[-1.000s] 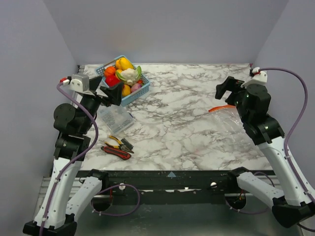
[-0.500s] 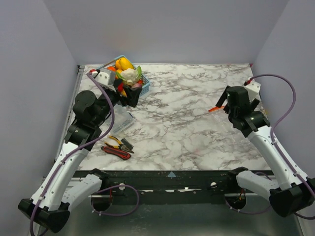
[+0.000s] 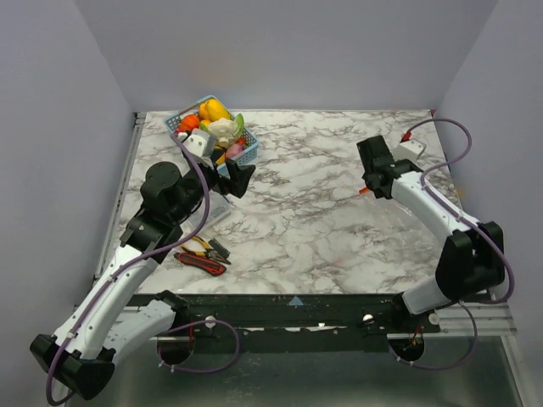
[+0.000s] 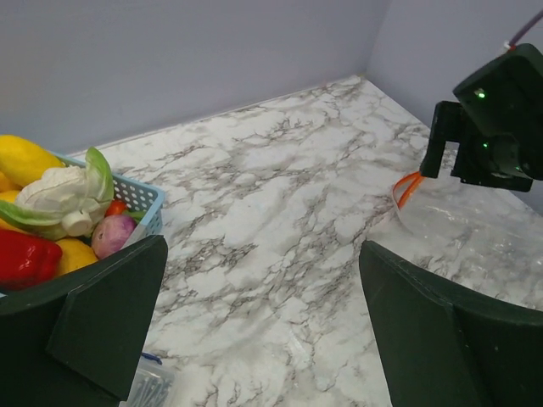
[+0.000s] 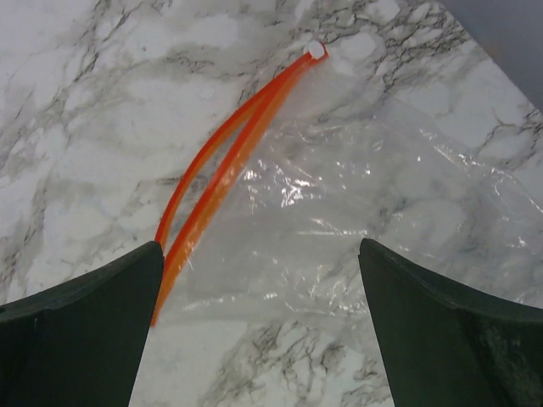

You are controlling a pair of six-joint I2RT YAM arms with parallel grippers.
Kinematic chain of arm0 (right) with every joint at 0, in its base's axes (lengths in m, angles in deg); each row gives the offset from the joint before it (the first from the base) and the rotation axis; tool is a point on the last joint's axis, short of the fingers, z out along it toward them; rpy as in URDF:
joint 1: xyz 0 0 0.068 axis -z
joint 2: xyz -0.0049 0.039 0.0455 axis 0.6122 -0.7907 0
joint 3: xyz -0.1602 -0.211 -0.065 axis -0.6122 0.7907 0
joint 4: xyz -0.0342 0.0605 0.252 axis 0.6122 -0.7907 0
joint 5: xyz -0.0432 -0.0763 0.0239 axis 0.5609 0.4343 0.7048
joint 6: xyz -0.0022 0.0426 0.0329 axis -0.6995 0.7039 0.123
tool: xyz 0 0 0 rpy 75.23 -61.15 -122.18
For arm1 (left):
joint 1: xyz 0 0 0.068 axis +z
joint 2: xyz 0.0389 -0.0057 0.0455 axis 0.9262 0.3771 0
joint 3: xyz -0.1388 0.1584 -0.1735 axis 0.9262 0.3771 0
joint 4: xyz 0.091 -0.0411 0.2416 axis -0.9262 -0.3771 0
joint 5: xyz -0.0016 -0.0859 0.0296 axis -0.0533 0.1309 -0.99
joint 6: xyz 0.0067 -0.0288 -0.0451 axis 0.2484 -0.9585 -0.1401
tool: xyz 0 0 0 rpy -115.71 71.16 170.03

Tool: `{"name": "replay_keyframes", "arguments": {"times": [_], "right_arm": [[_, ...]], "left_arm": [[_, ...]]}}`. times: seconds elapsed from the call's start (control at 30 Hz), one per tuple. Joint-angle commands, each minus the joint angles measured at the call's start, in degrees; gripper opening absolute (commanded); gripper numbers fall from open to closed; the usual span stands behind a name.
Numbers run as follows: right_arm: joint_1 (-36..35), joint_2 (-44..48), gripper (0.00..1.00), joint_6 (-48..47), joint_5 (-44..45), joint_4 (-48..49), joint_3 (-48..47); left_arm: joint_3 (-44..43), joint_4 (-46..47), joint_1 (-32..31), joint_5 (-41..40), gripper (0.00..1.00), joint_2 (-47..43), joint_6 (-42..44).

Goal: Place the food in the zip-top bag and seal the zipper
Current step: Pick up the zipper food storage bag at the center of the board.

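Note:
The food (image 3: 215,127) is a heap of glossy toy fruits and vegetables in a blue lattice basket (image 3: 222,167) at the back left; in the left wrist view the food (image 4: 61,200) sits at the left edge. My left gripper (image 3: 238,177) hovers open just right of the basket, and its jaws (image 4: 263,254) hold nothing over bare marble. The zip-top bag (image 5: 365,203) lies flat on the right of the table. Its zipper (image 5: 227,161) shows two orange strips, parted in the middle. My right gripper (image 5: 260,254) hangs open above the bag's mouth end, with nothing in it.
A small clear plastic box of grey bits (image 3: 206,203) lies in front of the basket. Red-handled and yellow-handled tools (image 3: 202,253) lie near the front left edge. From the left wrist, the right gripper (image 4: 492,127) shows above the orange zipper (image 4: 407,188). Grey walls close in the table.
My left gripper has swung from beside the basket rightward and nearer, over the marble. My right arm has stretched out, bringing its gripper down over the bag's zipper end. Both stayed open.

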Motion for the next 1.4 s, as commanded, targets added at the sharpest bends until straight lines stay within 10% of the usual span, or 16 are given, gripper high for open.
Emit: {"name": "replay_keyframes", "arguments": {"times": [0.0, 0.47, 0.63, 0.83, 1.1, 1.37], "right_arm": [[2.4, -9.4, 1.00, -3.0, 10.2, 0.3, -8.1], [5.5, -30.7, 0.91, -7.1, 13.9, 0.5, -18.0], [5.5, -28.7, 0.62, -6.1, 11.0, 4.7, -13.8], [5.5, -23.9, 0.01, -4.6, 9.4, 7.2, -9.3], [0.0, 1.5, 0.00, -24.7, -15.4, 30.3, 8.4], [-0.4, 13.9, 0.01, -19.9, -44.8, 38.6, 17.0]], "left_arm": [[0.6, 1.4, -1.3, -1.6, 0.99, 0.4, 1.3], [-1.0, -0.9, -4.8, -2.7, 0.98, 2.4, 1.3], [-2.5, -2.9, -4.9, -1.3, 0.97, 4.7, -1.2], [-5.7, -6.1, -5.3, 6.6, 0.92, 9.5, -5.6], [-6.4, -5.6, -5.9, 13.9, 0.89, 14.6, -10.8], [-5.8, -0.8, -5.9, 25.9, 0.88, 20.3, -18.6]]}}
